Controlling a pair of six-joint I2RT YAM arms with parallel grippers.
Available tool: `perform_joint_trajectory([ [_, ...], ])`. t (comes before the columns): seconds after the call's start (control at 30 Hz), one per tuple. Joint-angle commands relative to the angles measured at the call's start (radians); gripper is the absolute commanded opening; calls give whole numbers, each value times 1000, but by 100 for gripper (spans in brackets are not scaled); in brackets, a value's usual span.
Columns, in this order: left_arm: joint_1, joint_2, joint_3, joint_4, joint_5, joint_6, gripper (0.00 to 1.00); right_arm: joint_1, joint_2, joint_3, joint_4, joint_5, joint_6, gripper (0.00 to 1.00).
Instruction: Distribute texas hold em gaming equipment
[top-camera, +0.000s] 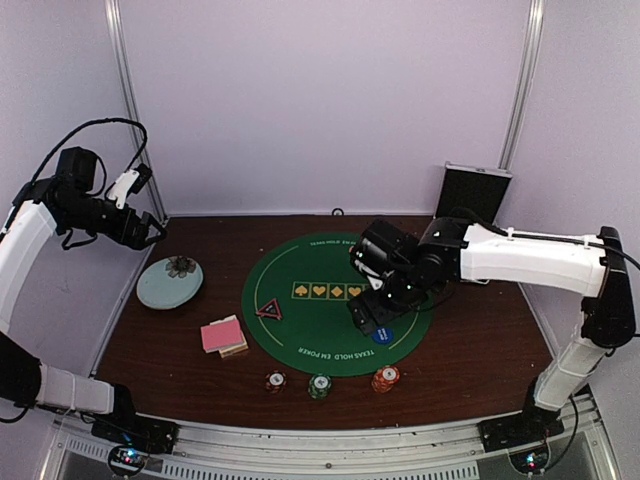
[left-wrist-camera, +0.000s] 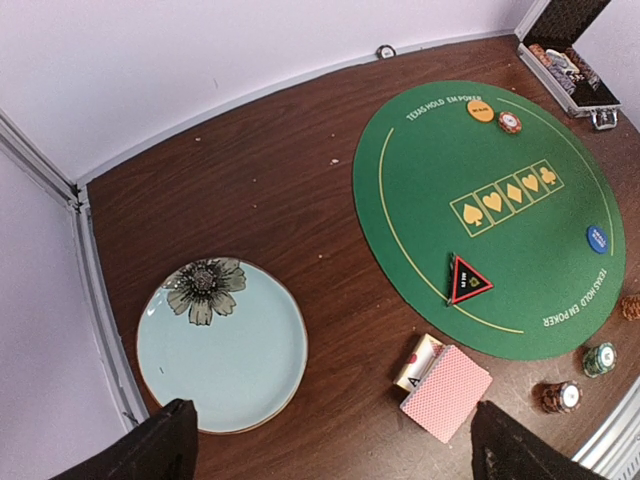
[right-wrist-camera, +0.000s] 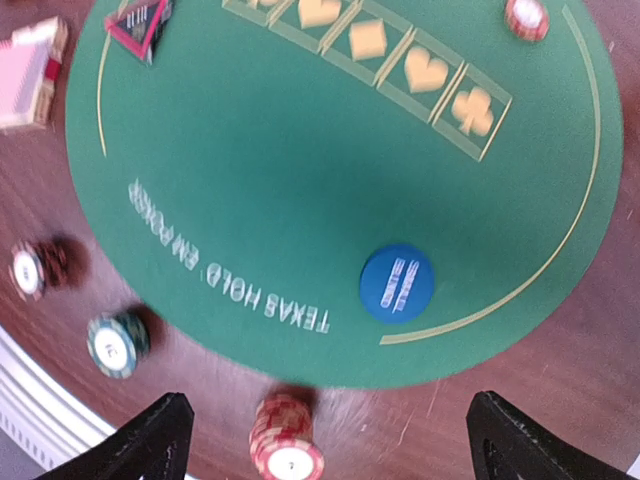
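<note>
Orange button (left-wrist-camera: 481, 110) hidden overhead behind right arm (top-camera: 520, 255).

Light even & soft, from overhead; no glare. Top view sharp. Left wrist view sharp, wide-angle bend twd edges. Right wrist view motion-blurred: green mat (right-wrist-camera: 300, 170) lettering smeared, chip stacks (right-wrist-camera: 287, 445) at 6-8 o'clock fuzzy w/ soft short shadows.
</note>
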Motion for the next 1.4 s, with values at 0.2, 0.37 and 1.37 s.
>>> perform_joint_trajectory([
  [0.2, 6, -27, -4, 6, 14, 13, 97, 131, -38, -162, -28, -20, 194, 100],
  [0.37, 6, -27, -6, 6, 13, 15, 98, 131, -24, -231, 25, -39, 211, 99],
  [1.37, 6, -25, 2, 6, 6, 23, 98, 117, 67, -300, 124, -81, 218, 73],
])
